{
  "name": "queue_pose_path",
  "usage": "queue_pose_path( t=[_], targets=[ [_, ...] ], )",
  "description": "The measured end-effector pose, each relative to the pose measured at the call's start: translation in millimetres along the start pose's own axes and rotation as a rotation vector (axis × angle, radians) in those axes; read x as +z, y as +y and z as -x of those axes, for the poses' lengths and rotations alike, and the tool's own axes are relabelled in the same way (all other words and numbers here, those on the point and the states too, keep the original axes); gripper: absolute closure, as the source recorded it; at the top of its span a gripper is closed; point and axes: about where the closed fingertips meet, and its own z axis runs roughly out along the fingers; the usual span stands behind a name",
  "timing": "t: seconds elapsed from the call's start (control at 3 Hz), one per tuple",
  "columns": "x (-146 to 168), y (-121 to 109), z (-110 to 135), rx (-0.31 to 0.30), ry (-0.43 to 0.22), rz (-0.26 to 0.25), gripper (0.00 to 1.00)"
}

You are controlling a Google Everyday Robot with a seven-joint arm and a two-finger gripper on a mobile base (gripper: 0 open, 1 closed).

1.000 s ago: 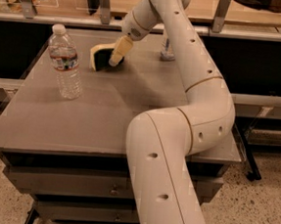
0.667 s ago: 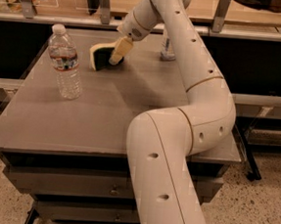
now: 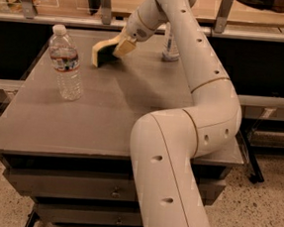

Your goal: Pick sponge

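The sponge (image 3: 102, 55), a pale-yellow block with a dark green face, is at the far middle of the grey table (image 3: 102, 112), tilted up on its edge. My gripper (image 3: 123, 45) reaches in from the right at the end of the white arm (image 3: 196, 65) and is shut on the sponge's right end. One cream padded finger (image 3: 124, 46) shows in front of the sponge; the other is hidden behind it.
A clear water bottle (image 3: 66, 64) with a white cap stands on the table's left side. A second bottle (image 3: 170, 46) stands at the far edge, partly behind the arm. A railing and counter run behind the table.
The gripper has closed on the sponge. The bottles have not moved.
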Motion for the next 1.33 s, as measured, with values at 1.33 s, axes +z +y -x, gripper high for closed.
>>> queue_pose_path(
  t=[1.33],
  targets=[
    [-48,32,11,-0.007,-0.11,0.088,1.0]
  ],
)
